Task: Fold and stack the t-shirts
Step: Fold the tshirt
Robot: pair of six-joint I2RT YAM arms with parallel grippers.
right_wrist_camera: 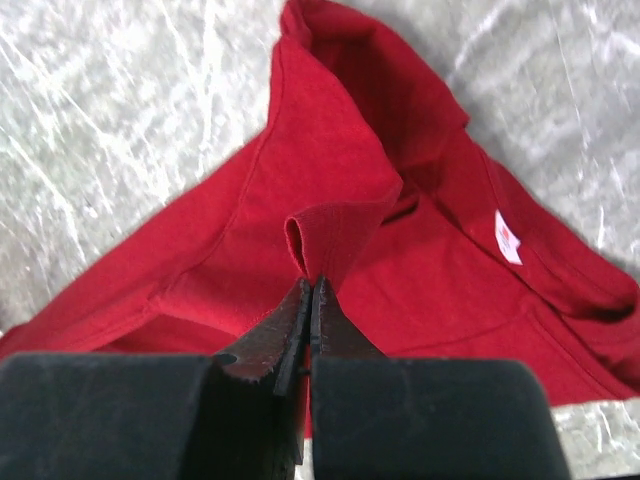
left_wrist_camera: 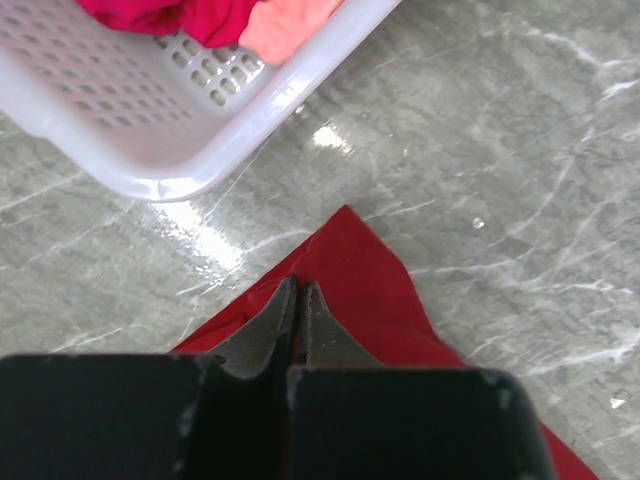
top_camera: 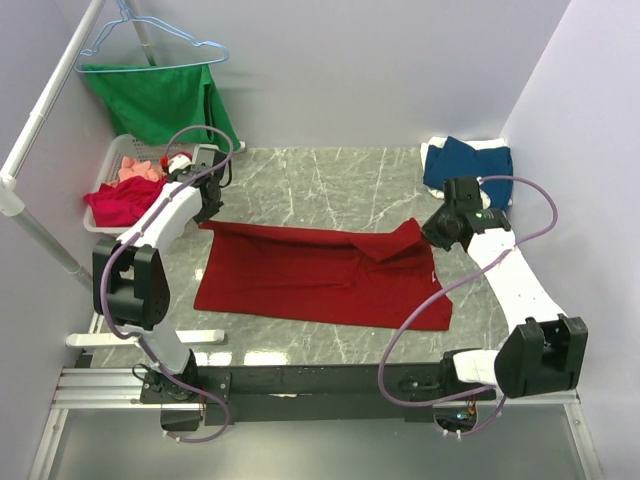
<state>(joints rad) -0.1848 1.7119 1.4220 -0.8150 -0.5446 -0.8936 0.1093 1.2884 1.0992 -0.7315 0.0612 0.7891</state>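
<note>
A large deep-red t-shirt (top_camera: 320,275) lies spread on the marble table. My left gripper (top_camera: 207,207) sits at its far-left corner, jaws shut on the cloth (left_wrist_camera: 375,290), with the corner tip poking out past the fingertips (left_wrist_camera: 299,285). My right gripper (top_camera: 441,228) is at the shirt's far-right part, shut on a pinched fold of red cloth (right_wrist_camera: 335,225) that is lifted and laid toward the middle; the neck label (right_wrist_camera: 507,238) shows beside it. A dark blue shirt (top_camera: 468,168) lies on a white one (top_camera: 492,146) at the back right. Crimson (top_camera: 120,203) and salmon-pink (top_camera: 140,172) shirts lie in the basket.
A white perforated basket (top_camera: 118,148) stands at the back left, close to my left gripper; it also shows in the left wrist view (left_wrist_camera: 150,130). A green garment (top_camera: 160,100) on a light-blue wire hanger (top_camera: 150,35) hangs above it from a white rail (top_camera: 45,120).
</note>
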